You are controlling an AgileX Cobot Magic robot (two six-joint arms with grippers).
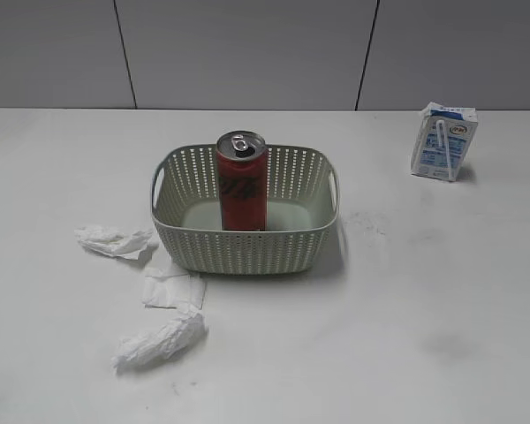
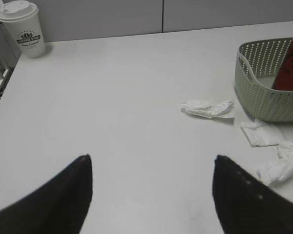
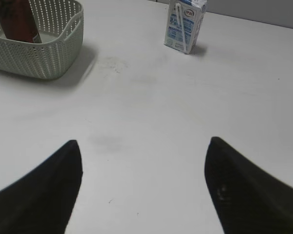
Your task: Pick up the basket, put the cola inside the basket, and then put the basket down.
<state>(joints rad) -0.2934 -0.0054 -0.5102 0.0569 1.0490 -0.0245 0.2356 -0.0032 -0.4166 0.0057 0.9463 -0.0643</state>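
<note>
The pale sage-green basket (image 1: 247, 243) sits on the white table at the middle. The red cola can (image 1: 242, 181) stands upright inside it. The basket also shows at the right edge of the left wrist view (image 2: 268, 100) with the cola (image 2: 290, 63) in it, and at the top left of the right wrist view (image 3: 44, 53) with the cola (image 3: 17, 19). My left gripper (image 2: 152, 158) is open and empty over bare table, left of the basket. My right gripper (image 3: 144, 141) is open and empty over bare table, right of the basket. Neither gripper shows in the exterior view.
Crumpled white tissues (image 1: 159, 340) lie left and front-left of the basket, also in the left wrist view (image 2: 207, 108). A blue-and-white drink carton (image 1: 443, 141) stands at the back right (image 3: 184, 27). A white paper cup (image 2: 23, 28) stands at the far left corner.
</note>
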